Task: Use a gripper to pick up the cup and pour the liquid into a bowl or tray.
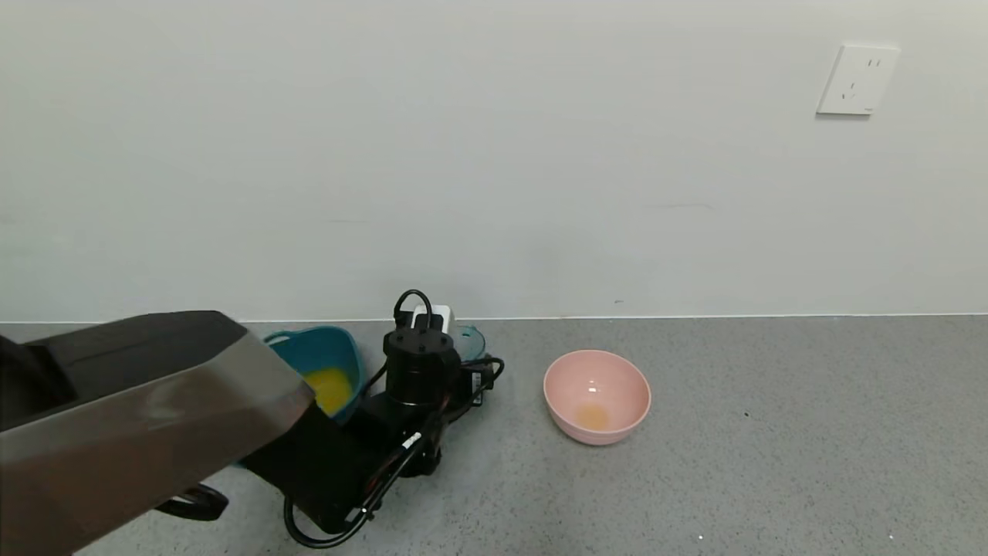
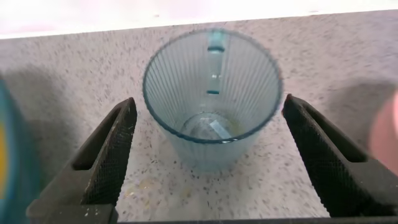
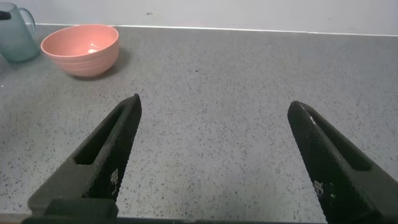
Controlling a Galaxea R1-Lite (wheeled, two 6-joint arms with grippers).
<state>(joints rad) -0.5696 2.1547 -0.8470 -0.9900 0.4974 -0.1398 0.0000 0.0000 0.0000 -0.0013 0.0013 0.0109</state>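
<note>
The cup stands upright on the grey counter, empty but for a faint film at its bottom. My left gripper is open, one finger on each side of the cup with a gap on both sides. In the head view the left gripper hides most of the cup. The teal tub sits just left of it and holds the orange-yellow liquid. My right gripper is open and empty over bare counter, out of the head view.
A round pink bowl with a little orange residue stands right of the cup; it also shows in the right wrist view. The wall runs close behind the cup and tub. My left arm's grey cover hides the front left counter.
</note>
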